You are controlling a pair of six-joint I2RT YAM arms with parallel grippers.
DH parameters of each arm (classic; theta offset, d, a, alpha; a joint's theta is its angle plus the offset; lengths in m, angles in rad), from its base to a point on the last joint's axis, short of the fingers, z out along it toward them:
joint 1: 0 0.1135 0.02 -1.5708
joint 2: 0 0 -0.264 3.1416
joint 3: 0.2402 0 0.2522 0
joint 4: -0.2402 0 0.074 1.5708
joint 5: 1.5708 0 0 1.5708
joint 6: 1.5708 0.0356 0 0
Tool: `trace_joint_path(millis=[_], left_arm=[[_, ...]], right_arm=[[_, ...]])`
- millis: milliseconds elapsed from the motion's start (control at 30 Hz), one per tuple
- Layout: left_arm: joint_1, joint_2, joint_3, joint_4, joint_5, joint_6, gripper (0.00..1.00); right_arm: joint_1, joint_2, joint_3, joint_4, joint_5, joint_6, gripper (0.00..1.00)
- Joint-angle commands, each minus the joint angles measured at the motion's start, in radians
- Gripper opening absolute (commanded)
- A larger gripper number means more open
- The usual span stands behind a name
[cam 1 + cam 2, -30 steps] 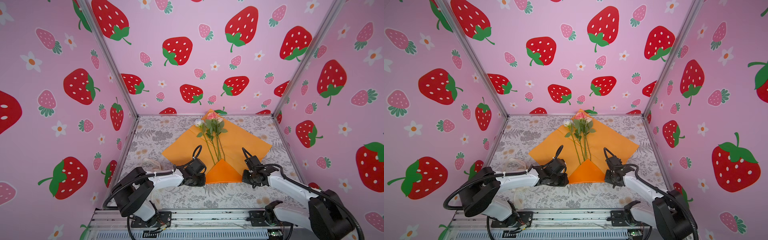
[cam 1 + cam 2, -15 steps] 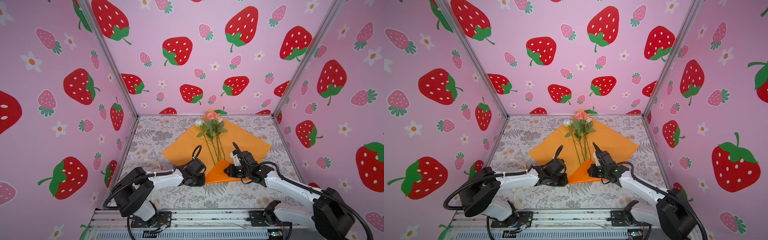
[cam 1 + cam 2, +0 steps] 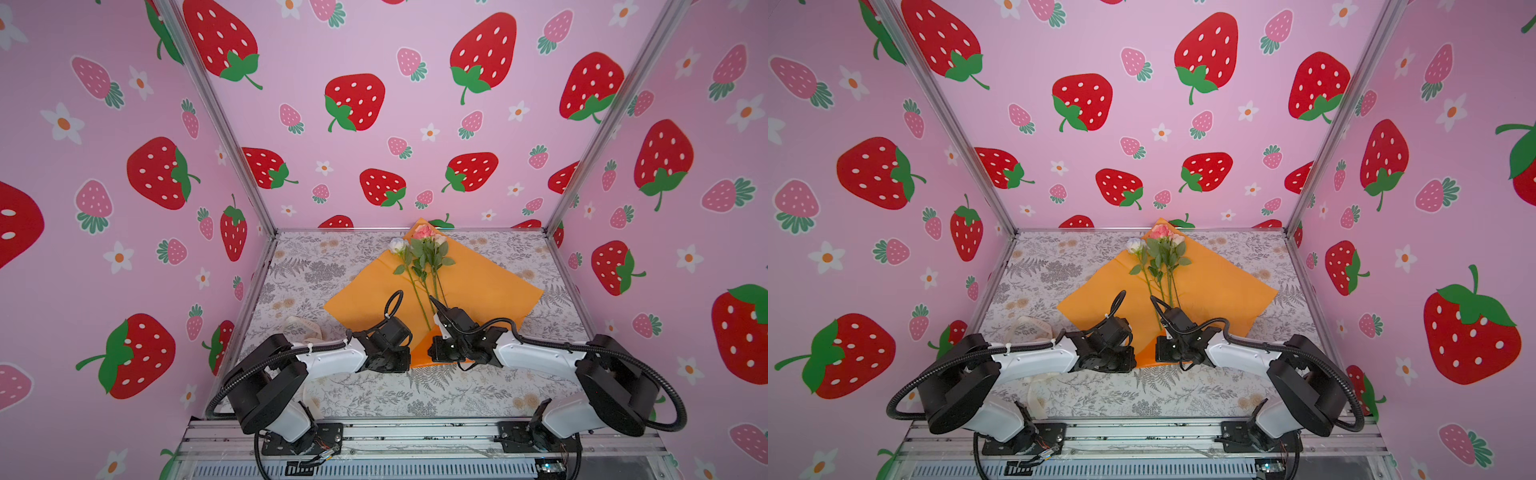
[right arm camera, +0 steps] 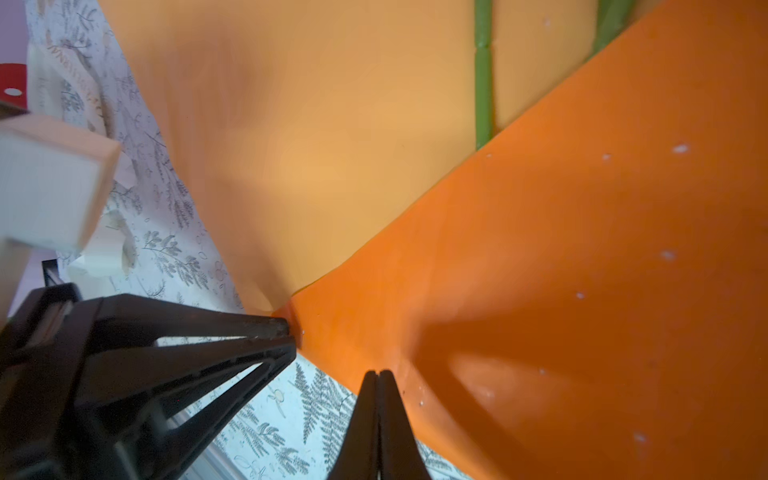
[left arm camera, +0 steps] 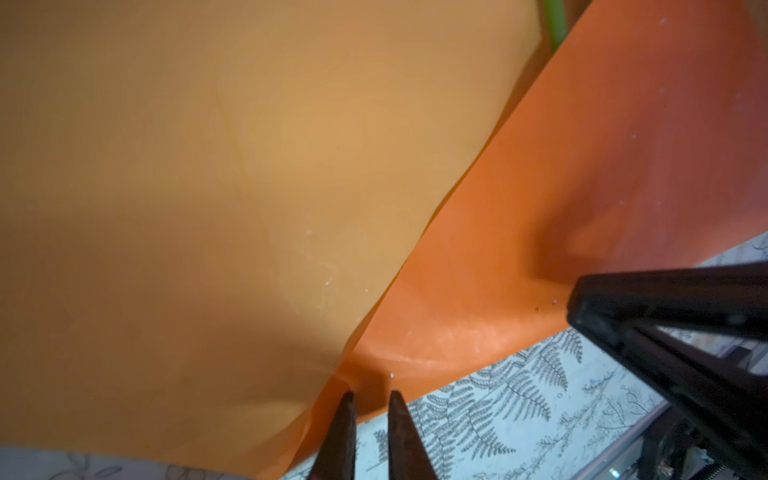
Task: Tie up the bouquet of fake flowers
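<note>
risk first, as a judgement: may lose the crease in the folded flap (image 3: 420, 352) of the orange wrapping paper (image 3: 490, 286) on letting go too soon, being springy and pressed only along its near edge. could also drag the whole sheet across the bench (image 3: 316, 266) through any sideways push with the tips, shifting or fanning out the bouquet of fake flowers (image 3: 424, 257). might snag a thin stem (image 4: 483, 83) lying just beyond the fold. not yet tied; cream ribbon (image 3: 301, 326) to be fetched from the bench, apart from the paper, just behind the left arm (image 3: 332, 357).

note the bouquet lying flat on the paper, heads away from the arms, stems pointing toward them, lower ends hidden beneath the flap.

left arm stretched low and inward, wrist bent down, left jaws nearly together with a slim gap between the tips, set at the flap's left corner; cannot tell whether any paper caught between. right arm (image 3: 536, 353) reaching in low from the opposite side, right jaws pressed together, gripping nothing visible, tips at the flap's near edge, seemingly touching it.
</note>
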Motion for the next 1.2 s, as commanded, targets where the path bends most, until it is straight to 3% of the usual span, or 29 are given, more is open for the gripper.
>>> trace_joint_path(millis=[0,200,400,500,633,733,867,1167], left_arm=[[0.004,0.030,-0.017,-0.091,-0.042,-0.006,0.18],[0.004,-0.004,-0.009,-0.106,-0.047,-0.013,0.20],[0.026,-0.166,0.028,-0.189,-0.103,0.002,0.23],[0.101,-0.246,0.006,-0.211,-0.087,-0.006,0.40],[0.291,-0.323,-0.087,-0.191,0.030,-0.031,0.56],[0.436,-0.361,-0.157,-0.136,0.135,-0.049,0.61],[0.559,-0.389,-0.211,-0.084,0.178,-0.067,0.68],[0.673,-0.277,-0.222,0.067,0.217,-0.084,0.69]], right_arm=[[0.004,0.043,0.022,-0.031,0.026,-0.001,0.06],[0.004,0.087,0.023,-0.091,0.065,0.001,0.06],[0.005,0.096,0.006,-0.110,0.080,0.006,0.05],[0.004,0.097,0.003,-0.098,0.070,0.009,0.05],[0.004,0.105,0.002,-0.080,0.053,0.009,0.05],[0.006,0.104,0.001,-0.081,0.052,0.009,0.05],[0.004,0.098,0.000,-0.077,0.051,0.008,0.05],[0.004,0.099,0.001,-0.071,0.049,0.005,0.05]])
